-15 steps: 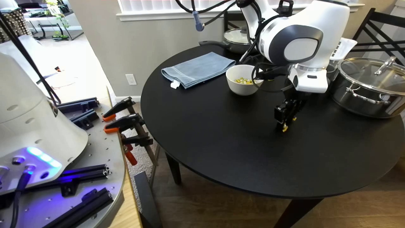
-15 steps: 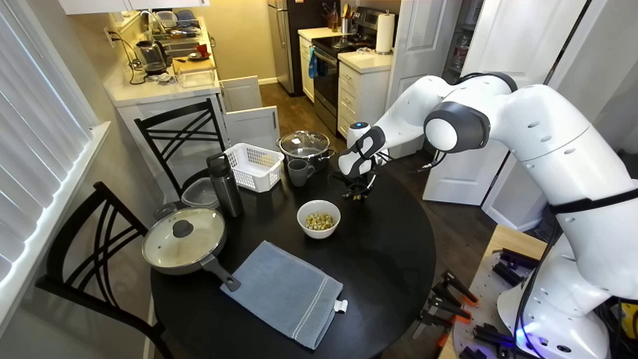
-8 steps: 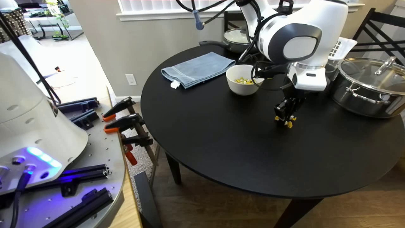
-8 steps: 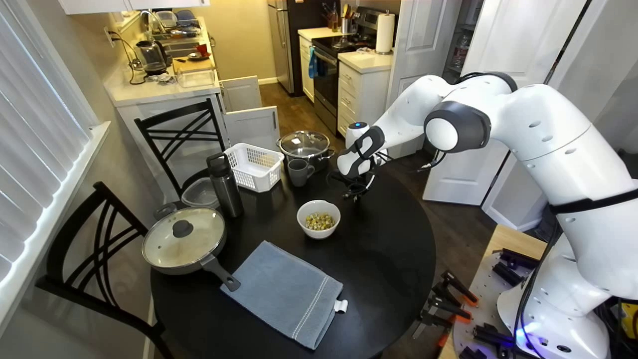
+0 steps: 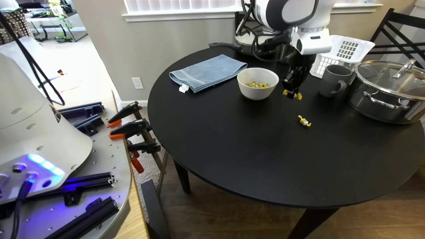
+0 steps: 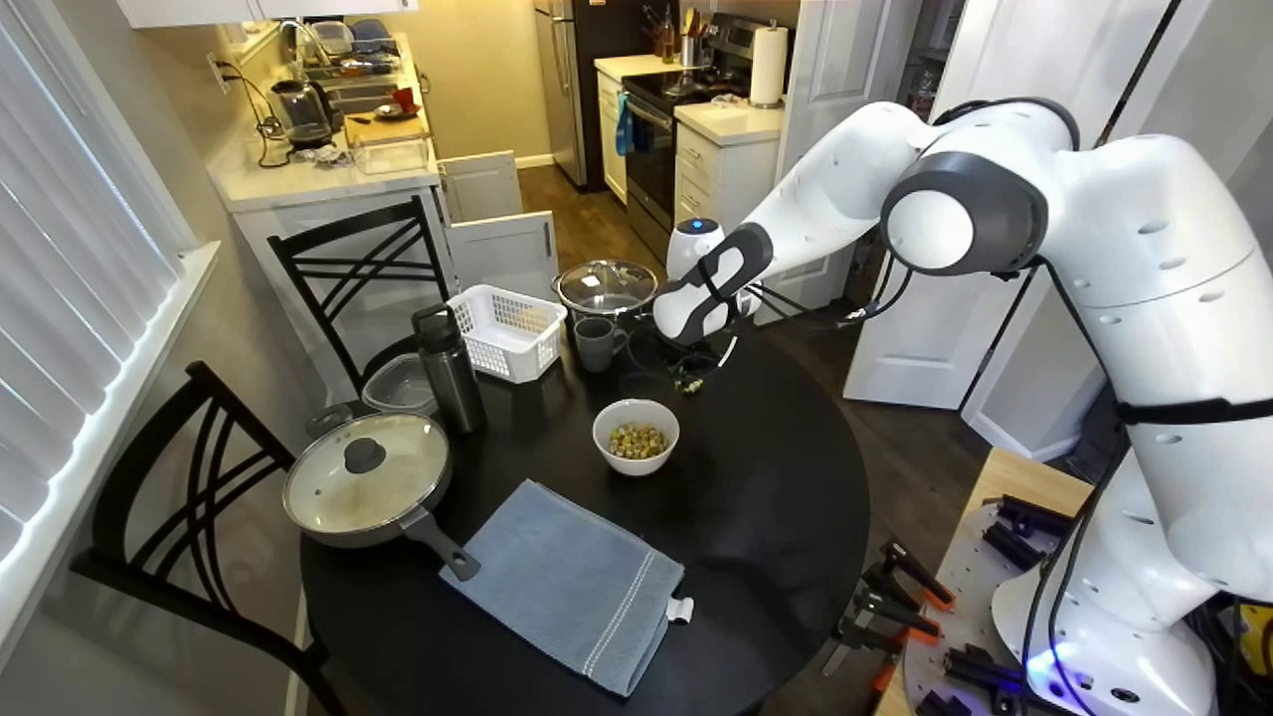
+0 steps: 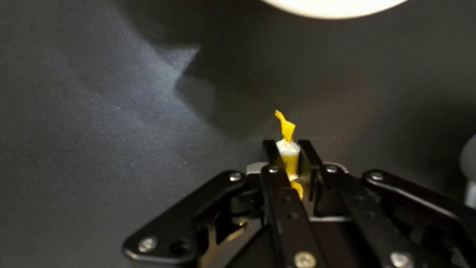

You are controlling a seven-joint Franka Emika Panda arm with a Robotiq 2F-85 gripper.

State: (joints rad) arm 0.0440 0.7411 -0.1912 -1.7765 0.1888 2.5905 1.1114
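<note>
We see the end effector [image 7: 288,147] gripping a wrapped candy [image 7: 290,158] above the table [image 5: 232,149], near the white bowl [image 5: 253,94], and judge that it could drop if its rounded body rolls within that narrow pinch.

Wrapped candy [image 7: 289,149]: one piece, short rounded white body with a yellow band round its middle, yellow wrapper twisted at both ends. Gripped by the body in the hand [image 7: 288,145], a finger against either side. Wrist view: long axis runs along the fingers; far twist sticks out past the fingertips, slightly bent; near twist sits back in the gap, partly hidden. In an exterior view yellow ends show on either side of the fingertips, axis close to level, body mostly hidden. Position: raised off the table [image 5: 232,142], near the bowl [image 5: 254,93] but outside its rim, apart from a second candy [image 5: 304,121] lying on the table
</note>
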